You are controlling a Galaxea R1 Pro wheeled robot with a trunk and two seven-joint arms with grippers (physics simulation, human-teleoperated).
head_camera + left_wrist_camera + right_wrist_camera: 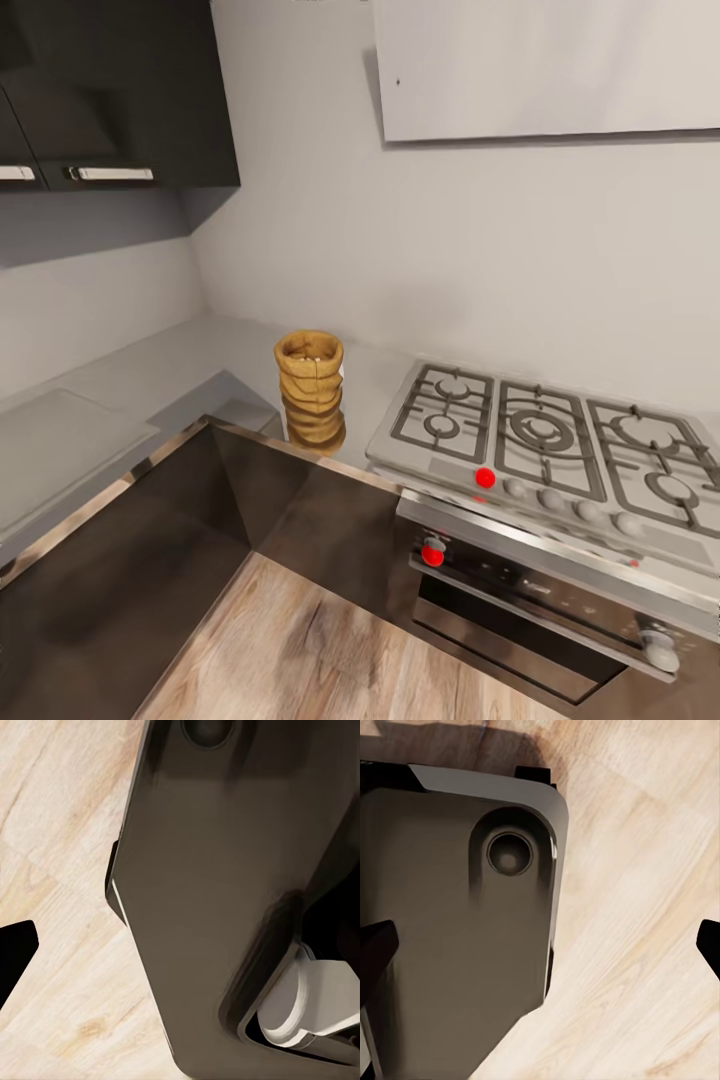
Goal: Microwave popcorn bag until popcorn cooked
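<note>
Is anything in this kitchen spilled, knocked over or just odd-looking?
Nothing is spilled or toppled. The popcorn bag stands upright on the countertop, close to its front edge beside the hob. Its sides are crumpled into rings, which looks a bit odd. Pale kernels show inside its open top.

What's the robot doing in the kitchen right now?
Nothing is being held yet. The popcorn bag stands upright near the front edge of the grey countertop, in the corner beside the gas stove, with pale kernels just visible inside. The robot is looking at it from a little way off. Both wrist cameras look down at the robot's own dark base and the wood floor, so its arms seem to hang low.
</note>
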